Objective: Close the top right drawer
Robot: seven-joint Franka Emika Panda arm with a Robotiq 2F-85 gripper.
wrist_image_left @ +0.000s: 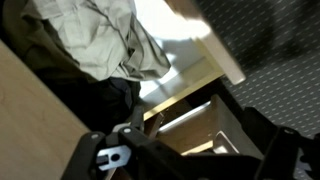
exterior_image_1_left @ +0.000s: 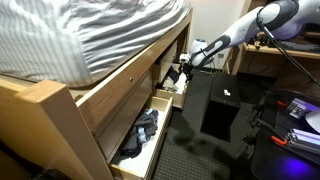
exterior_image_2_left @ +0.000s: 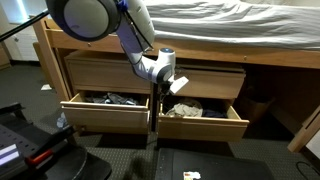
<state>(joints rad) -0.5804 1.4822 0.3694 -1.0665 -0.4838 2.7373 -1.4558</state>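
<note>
My gripper (exterior_image_2_left: 168, 86) looks spread open, I think, gripping nothing. Just below it the short light-wood box drawer (exterior_image_2_left: 205, 127) stands pulled out, plain flat front, pale cloth (exterior_image_2_left: 186, 108) heaped inside.

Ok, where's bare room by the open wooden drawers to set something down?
The dark carpet before the short light-wood drawer is bare up to a black box. Both it and the longer light-wood drawer hold clothes, and the gripper hangs over the gap between them.
</note>
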